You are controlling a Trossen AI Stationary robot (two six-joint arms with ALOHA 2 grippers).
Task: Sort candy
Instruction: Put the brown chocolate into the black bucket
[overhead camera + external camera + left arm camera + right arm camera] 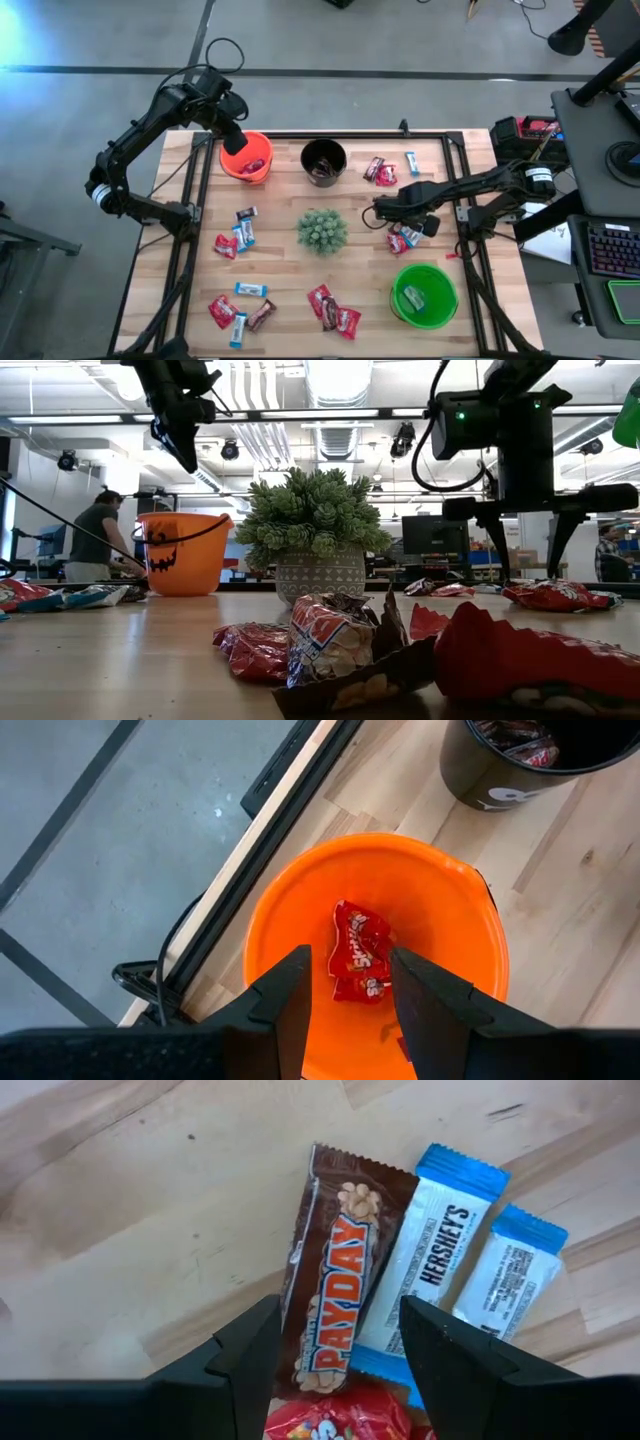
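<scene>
Looking down from the high view, the left gripper [232, 135] is hanging over the orange bucket [247, 157] at the table's [280, 270] far left, while the right gripper [392, 210] is reaching toward a small candy cluster [405, 237] right of the spiky plant [322, 230]. More wrapped candy [238, 232] is lying scattered across the table, with a black bucket [323, 161] and a green bucket [424, 293] waiting.

Dropping to the low view, wrappers [330, 645] are filling the foreground and a person [100, 540] is standing far behind.

Switching to the left wrist view, the fingers [290, 1005] are standing apart, released and empty, directly above red Skittles packs [358, 955] resting on the bucket floor.

Over in the right wrist view, the spread, empty fingers [250, 1355] are straddling a brown PayDay bar [330, 1285] that is touching a blue Hershey's bar [430, 1250], with a second one [505, 1275] just beside. The risk here is closing on two wrappers at once, since they are overlapping, sending a blue one to the wrong bucket.
</scene>
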